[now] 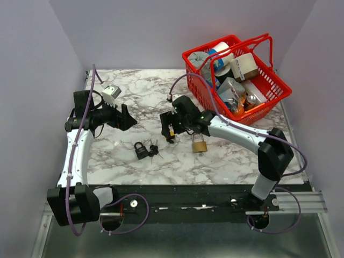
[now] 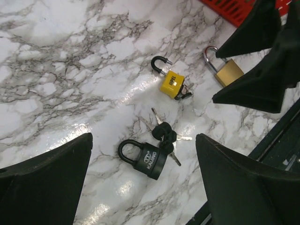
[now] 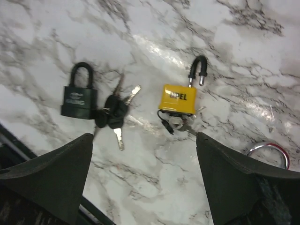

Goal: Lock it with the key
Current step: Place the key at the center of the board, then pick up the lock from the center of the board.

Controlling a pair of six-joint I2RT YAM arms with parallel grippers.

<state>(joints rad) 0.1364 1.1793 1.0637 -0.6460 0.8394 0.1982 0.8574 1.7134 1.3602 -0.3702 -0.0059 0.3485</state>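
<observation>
A: Status on the yellow padlock [image 3: 178,99]?
B: Lying flat mid-table on the marble table [image 1: 134,91], between the black padlock [image 3: 78,101] and the brass padlock [image 2: 229,71]. Shackle [image 3: 197,70] is up, with one leg free of the body. Key [image 3: 174,123] sits in the base. So key's in, but it's not locked.
A: What's left?
B: My read: press the shackle home, then turn the key. Neither is done.
A: Right gripper [image 3: 145,157]?
B: Directly above the yellow one, fingers spread wide, holding and touching nothing.
A: Left gripper [image 1: 128,118]?
B: Also fully spread and empty, hovering off to the left of the locks. Black padlock looks shut, with its key bunch [image 3: 114,112] against it.
</observation>
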